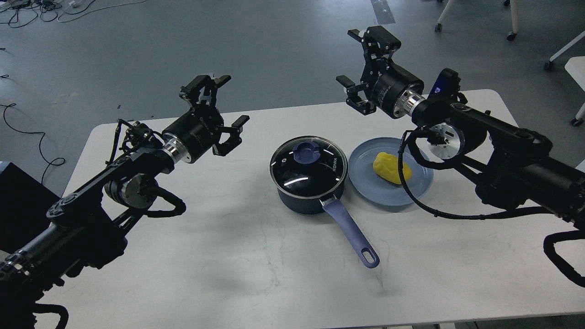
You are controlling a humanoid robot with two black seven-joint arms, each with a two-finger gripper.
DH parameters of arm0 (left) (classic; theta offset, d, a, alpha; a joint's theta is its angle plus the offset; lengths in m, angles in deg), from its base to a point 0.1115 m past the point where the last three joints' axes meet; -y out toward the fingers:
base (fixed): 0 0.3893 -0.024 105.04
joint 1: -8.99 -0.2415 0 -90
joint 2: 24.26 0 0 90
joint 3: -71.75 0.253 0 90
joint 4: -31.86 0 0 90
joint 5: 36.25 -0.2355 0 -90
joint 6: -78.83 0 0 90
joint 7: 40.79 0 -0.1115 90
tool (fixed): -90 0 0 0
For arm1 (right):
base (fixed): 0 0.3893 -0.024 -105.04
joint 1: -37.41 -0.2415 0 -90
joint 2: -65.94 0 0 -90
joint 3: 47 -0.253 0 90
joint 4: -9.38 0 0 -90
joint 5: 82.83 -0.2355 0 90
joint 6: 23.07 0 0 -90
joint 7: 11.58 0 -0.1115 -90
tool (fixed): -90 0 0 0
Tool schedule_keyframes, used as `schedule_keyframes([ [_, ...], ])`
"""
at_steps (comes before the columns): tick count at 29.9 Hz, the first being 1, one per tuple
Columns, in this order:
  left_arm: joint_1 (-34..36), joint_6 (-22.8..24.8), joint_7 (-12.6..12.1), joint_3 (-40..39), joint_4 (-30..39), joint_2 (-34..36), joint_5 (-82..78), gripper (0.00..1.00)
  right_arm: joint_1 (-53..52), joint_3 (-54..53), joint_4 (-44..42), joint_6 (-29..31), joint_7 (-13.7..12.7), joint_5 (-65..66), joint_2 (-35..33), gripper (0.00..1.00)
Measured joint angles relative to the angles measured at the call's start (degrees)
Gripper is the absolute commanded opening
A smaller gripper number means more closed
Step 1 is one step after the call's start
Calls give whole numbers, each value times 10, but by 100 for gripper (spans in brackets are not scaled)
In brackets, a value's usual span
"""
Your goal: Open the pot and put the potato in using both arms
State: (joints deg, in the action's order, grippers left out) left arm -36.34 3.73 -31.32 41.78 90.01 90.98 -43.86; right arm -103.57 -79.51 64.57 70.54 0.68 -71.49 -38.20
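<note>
Hovering spread and empty, left claw (222, 104) and right claw (351, 59) flank the lidded pot (307, 183) mid-table.

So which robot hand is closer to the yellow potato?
The right gripper, raised just behind the blue plate holding the potato. The left gripper is across the pot.

left end effector (222, 104) raised, fingers spread, empty; right end effector (355, 57) raised higher, fingers spread, empty.
</note>
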Motion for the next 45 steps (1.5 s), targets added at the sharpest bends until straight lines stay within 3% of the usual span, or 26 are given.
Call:
schedule_keyframes([
  [35, -2, 2, 10, -15, 0, 1, -6, 98, -18, 1, 0, 0, 3, 1, 1, 100],
  [38, 3, -12, 47, -14, -2, -4, -42, 98, -18, 0, 0, 0, 4, 1, 0, 100],
  [40, 7, -43, 94, -14, -3, -6, -100, 98, -18, 0, 0, 0, 4, 1, 0, 100],
  [42, 9, -100, 151, -13, -1, -11, -195, 98, -18, 0, 0, 0, 4, 1, -2, 100],
  [45, 9, -203, 180, -7, 2, -28, -316, 98, -18, 0, 0, 0, 5, 1, -4, 100],
])
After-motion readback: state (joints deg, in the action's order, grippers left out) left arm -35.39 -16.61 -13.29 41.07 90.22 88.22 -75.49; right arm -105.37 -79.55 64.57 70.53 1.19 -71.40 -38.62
